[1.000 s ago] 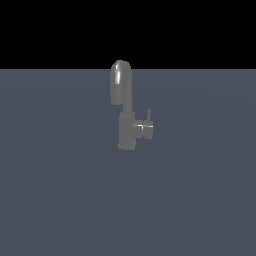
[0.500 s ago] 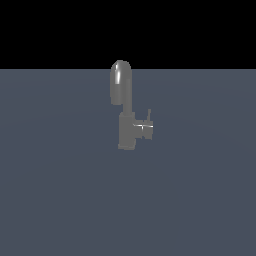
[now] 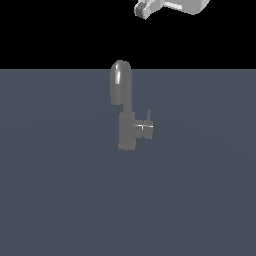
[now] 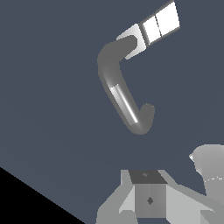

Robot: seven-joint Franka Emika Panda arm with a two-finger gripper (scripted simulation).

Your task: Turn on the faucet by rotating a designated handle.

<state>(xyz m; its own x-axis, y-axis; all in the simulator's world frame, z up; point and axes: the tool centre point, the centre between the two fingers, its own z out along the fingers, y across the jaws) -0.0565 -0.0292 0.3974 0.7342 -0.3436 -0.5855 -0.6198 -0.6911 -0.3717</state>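
So the handle (image 3: 145, 128) is that little grey stub sticking out of the faucet (image 3: 126, 112) toward the exterior view's right, about halfway up the boxy body. It's got a thin pin (image 3: 149, 114) standing straight up from near its outer end, and a bright highlight line runs across the stub. In the wrist view the handle (image 4: 161, 22) shows up as the pale, brightly lit block at the end of the body, looking almost white with a seam down the middle.

The faucet itself stands upright on the flat blue-grey floor (image 3: 60, 200), roughly in the middle of the exterior view. Boxy lower part, then the tall rounded spout (image 3: 120, 82) arching up above it, with its top poking just past the horizon line into the black background. From the wrist camera the spout (image 4: 124, 98) reads as a curved hook shape seen from above.

The gripper (image 3: 143, 9) is way up at the top edge of the exterior view, above and a bit toward the exterior view's right of the faucet, well apart from it and not touching anything. Only part of it is in frame there, and the wrist view just shows the grey base (image 4: 148, 197) of it, so I honestly can't tell whether the claw is released or clenched.
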